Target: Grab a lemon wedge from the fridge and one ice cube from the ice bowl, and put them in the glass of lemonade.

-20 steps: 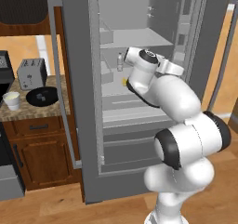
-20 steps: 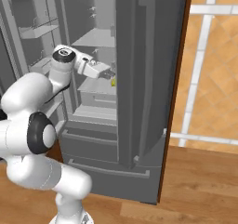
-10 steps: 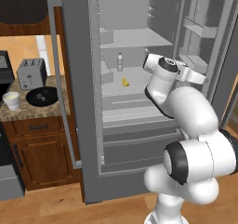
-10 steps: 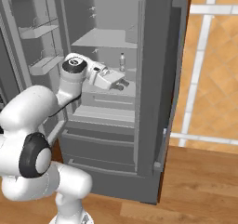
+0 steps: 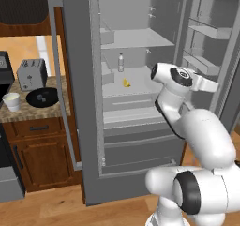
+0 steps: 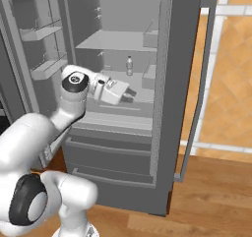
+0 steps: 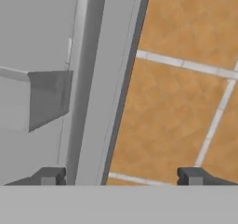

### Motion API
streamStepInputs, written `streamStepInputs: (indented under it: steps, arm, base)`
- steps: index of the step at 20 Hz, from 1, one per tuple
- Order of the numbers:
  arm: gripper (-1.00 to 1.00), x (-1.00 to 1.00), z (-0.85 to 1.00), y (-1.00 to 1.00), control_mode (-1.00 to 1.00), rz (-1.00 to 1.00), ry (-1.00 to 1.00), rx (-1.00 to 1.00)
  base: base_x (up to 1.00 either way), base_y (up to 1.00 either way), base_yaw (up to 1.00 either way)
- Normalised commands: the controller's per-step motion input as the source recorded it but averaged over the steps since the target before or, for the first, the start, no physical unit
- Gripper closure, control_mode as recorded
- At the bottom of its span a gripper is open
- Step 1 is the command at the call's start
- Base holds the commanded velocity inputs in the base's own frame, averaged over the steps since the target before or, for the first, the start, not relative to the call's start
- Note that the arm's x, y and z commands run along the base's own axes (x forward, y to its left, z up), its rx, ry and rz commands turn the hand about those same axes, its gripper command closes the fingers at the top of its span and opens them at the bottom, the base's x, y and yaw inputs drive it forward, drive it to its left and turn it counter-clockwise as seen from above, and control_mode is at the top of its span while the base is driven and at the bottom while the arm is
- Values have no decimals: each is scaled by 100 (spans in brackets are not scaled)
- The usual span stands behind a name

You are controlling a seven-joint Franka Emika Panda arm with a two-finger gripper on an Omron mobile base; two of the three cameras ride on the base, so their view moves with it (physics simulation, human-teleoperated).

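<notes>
While both fridge (image 5: 140, 140) doors stand wide, the lemon wedge (image 5: 126, 83) sits on the middle shelf, a tiny yellow speck just in front of and below a small clear bottle (image 5: 121, 62) at the back. The gripper (image 7: 122, 175) is up at about that shelf's height, but the hand view looks past a grey fridge edge at the tiled wall, so the hand seems turned away from the wedge. From where the base stands, the wedge lies to the left of the wrist and deeper in, so I'd judge the hand must swing back toward the shelf before it can reach. The fingertips (image 7: 49, 176) stand wide apart with nothing between them. In the right base view the hand hangs before the shelf and hides the spot where the wedge should be. The wedge is too small to make out which way its long edge runs. Over on the counter to the left, the ice bowl (image 5: 42, 97) sits in front of a toaster (image 5: 31, 74), with the glass of lemonade (image 5: 11, 101) just beside the bowl.
</notes>
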Motion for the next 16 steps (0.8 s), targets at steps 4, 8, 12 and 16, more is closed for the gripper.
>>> streamStepInputs:
  steps: [4, 8, 12, 16]
  arm:
    - [-100, -49, -4, 100, -100, 58, 5, -7]
    - [-100, -7, -6, 90, -100, 59, 38, 10]
    - [-100, 0, -15, 68, -100, 59, 64, 24]
    - [-100, 3, -8, 33, -100, 47, 73, 42]
  base:
    - [0, 0, 0]
    - [0, 0, 0]
    - [0, 0, 0]
    - [0, 0, 0]
